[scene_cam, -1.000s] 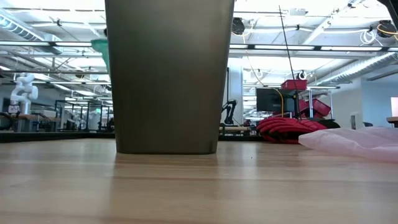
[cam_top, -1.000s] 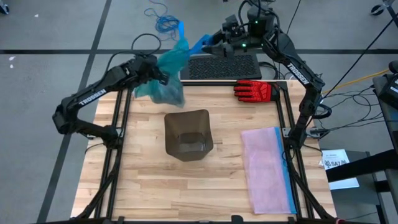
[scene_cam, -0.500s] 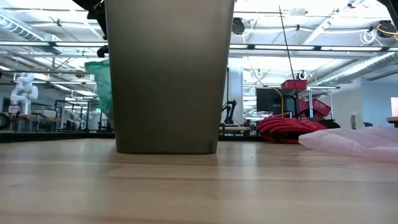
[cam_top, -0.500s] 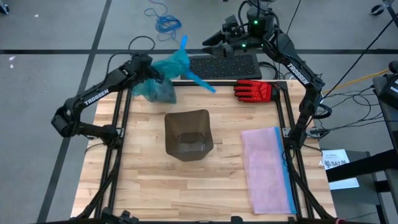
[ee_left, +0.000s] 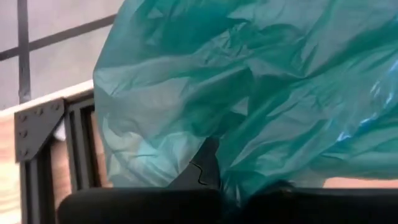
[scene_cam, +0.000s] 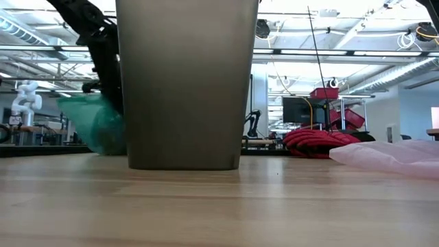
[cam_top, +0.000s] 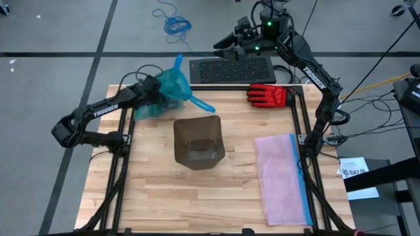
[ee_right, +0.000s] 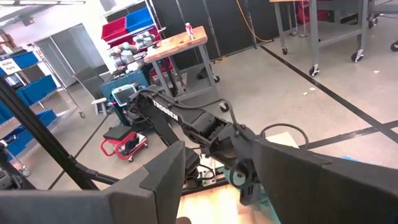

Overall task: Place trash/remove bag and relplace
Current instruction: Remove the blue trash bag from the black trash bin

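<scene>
The teal bag (cam_top: 169, 86) is bunched up at the table's far left corner, and my left gripper (cam_top: 159, 86) is shut on it. In the left wrist view the bag (ee_left: 249, 87) fills the picture. One blue tie (cam_top: 178, 63) sticks up, and another (cam_top: 201, 103) lies on the table by the empty grey bin (cam_top: 197, 141). In the low view the bag (scene_cam: 96, 127) sags beside the bin (scene_cam: 186, 82). My right gripper (cam_top: 222, 44) hangs open, high beyond the table's far edge. The trash does not show. My left gripper pinches the bag's gathered upper part (ee_left: 214, 134), several crumpled layers, between its two fingers. The fingers (ee_left: 202, 171) slant down from the table's left side. The bag bulges slack below them, and its bottom (scene_cam: 103, 147) reaches down to about table level.
A red-and-black glove (cam_top: 268, 95) lies at the far right of the table, and a black mat (cam_top: 231, 69) sits behind the far edge. A pale pink bag (cam_top: 282, 178) lies flat at the right. Black frame rails (cam_top: 126, 124) run along the table's sides.
My left gripper has come down toward the table's far left corner, still shut on the bag. The bag, which hung high above the far edge, has sunk to table level. Its blue tie, which stood up near my right gripper, has dropped onto the table by the bin.
</scene>
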Motion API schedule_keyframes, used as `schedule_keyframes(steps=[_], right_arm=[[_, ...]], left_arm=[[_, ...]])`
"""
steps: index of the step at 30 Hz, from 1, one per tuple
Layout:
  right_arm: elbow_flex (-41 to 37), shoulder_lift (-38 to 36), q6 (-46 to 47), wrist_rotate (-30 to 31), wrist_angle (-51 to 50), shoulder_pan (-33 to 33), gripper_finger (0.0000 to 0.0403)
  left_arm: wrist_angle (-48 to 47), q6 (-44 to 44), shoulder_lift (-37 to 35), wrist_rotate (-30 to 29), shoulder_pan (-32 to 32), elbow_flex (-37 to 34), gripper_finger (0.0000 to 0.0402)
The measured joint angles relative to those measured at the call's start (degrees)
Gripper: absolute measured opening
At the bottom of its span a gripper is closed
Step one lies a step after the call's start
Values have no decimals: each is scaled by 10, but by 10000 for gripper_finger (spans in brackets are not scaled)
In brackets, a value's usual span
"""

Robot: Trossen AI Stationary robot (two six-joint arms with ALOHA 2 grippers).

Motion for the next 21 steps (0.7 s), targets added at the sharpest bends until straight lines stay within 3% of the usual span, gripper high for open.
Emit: schedule_keyframes(steps=[7,12,17,21], right_arm=[[0,0,-2,0,-1,1,183],[0,0,-4,0,0,1,183],[0,0,-4,0,0,1,183],[0,0,-12,0,0,7,183]], left_arm=[[-85,0,0,-43,13,-1,0],[-127,-13,1,-39,31,-16,0],[-171,2,0,74,38,-16,4],[-191,0,-8,128,38,-16,36]])
